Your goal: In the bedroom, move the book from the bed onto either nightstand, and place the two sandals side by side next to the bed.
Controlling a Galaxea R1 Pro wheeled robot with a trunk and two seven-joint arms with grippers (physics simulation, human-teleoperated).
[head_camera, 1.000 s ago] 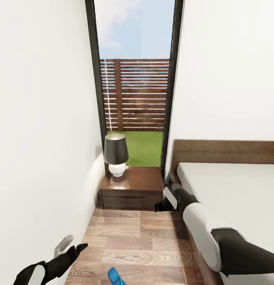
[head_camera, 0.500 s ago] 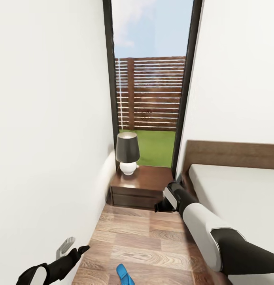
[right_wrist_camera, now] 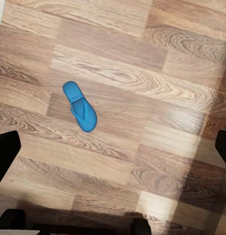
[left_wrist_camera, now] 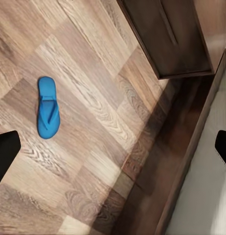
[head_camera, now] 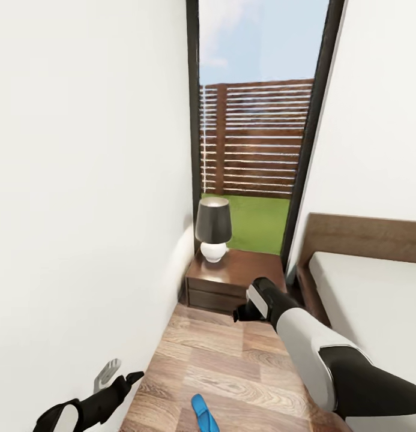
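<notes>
One blue sandal (head_camera: pixel 204 414) lies flat on the wooden floor between the white wall and the bed (head_camera: pixel 376 300). It also shows in the left wrist view (left_wrist_camera: pixel 47 113) and the right wrist view (right_wrist_camera: pixel 80 112). The dark nightstand (head_camera: pixel 235 273) with its black-shaded lamp (head_camera: pixel 213 228) stands ahead by the window. My left gripper (head_camera: pixel 119 375) hangs low by the wall, open and empty. My right gripper (head_camera: pixel 244 313) is held out over the floor in front of the nightstand, open and empty. The book is out of view.
A white wall (head_camera: pixel 81 210) runs close along the left. The dark headboard (head_camera: pixel 364 237) and bed frame (left_wrist_camera: pixel 171 161) bound the right side. Behind the nightstand, a tall window shows a fence and grass. A narrow strip of wooden floor (head_camera: pixel 232 360) leads to the nightstand.
The whole picture has shifted right, so the camera has turned left. More wall shows and less bed. Both arms keep their pose and both grippers stay open.
</notes>
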